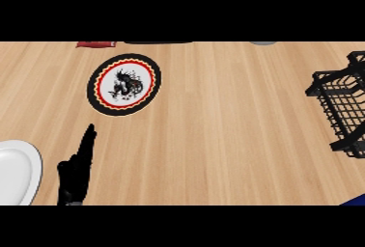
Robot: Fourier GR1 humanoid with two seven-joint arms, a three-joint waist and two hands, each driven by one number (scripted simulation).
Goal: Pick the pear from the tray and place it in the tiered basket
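Observation:
The tray (125, 84) is round, with a black rim, a red and yellow ring and a dark dragon figure on its white middle; it lies at the upper left of the wooden counter. No pear shows on it or anywhere else in the head view. At the right edge stands the black wire tiered basket (343, 103), partly cut off by the frame. My left hand (75, 171) rests at the lower left, below the tray, fingers straight and pointing up, holding nothing. My right hand is out of the view.
A white plate (16, 171) lies at the left edge beside my left hand. Along the far edge sit a red object (96, 44), a dark object (158, 42) and a grey one (263, 43). A blue corner (357, 200) shows bottom right.

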